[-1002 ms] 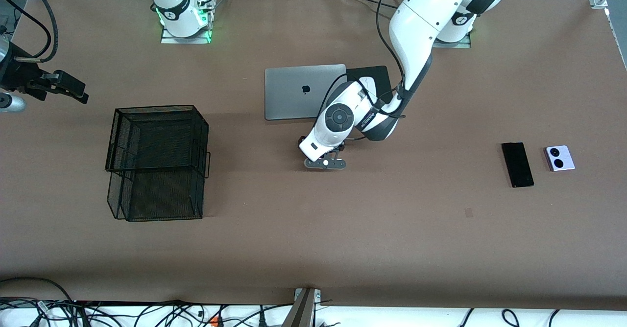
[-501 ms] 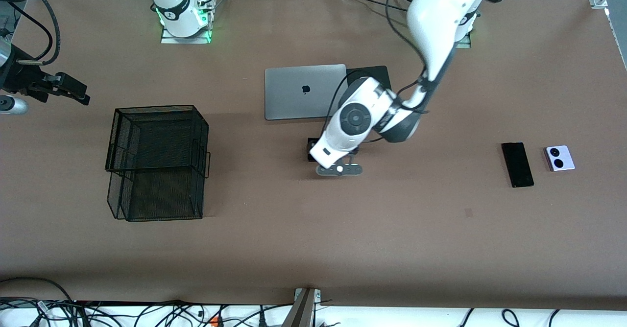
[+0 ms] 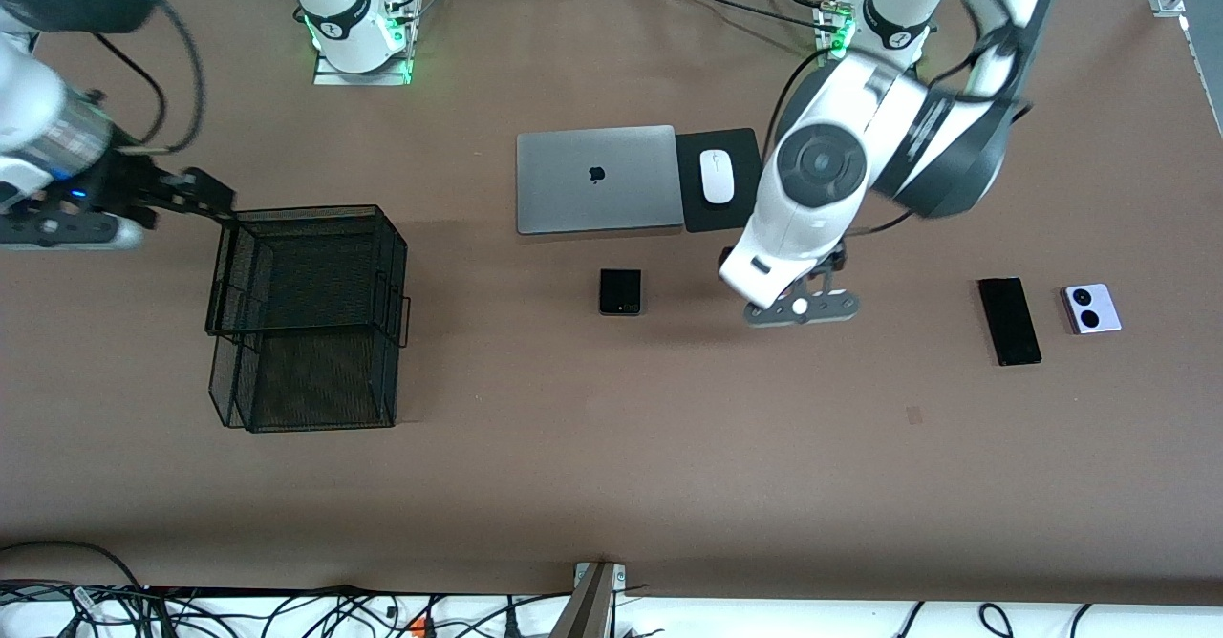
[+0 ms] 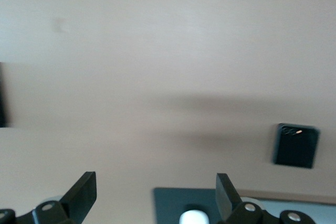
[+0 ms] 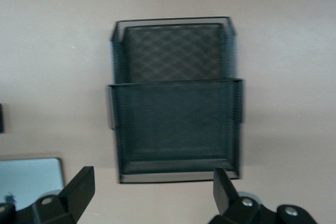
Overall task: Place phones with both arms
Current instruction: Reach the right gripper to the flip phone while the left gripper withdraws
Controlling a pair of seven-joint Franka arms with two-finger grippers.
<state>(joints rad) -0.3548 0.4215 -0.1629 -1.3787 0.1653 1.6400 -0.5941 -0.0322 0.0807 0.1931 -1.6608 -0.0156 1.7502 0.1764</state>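
The right end effector (image 3: 205, 201), fingers apart and empty, hangs beside the black wire-mesh two-tier basket (image 3: 306, 318) on the brown tabletop (image 3: 573, 447). The small squarish black folded phone (image 3: 620, 291) lies nearer the camera than the closed silver laptop (image 3: 595, 179). The left end effector (image 3: 803, 310), fingers spread and empty, hovers between it and the long slim black slab phone (image 3: 1009, 321); the lavender-white phone with two round lenses (image 3: 1091, 308) lies just beside that.
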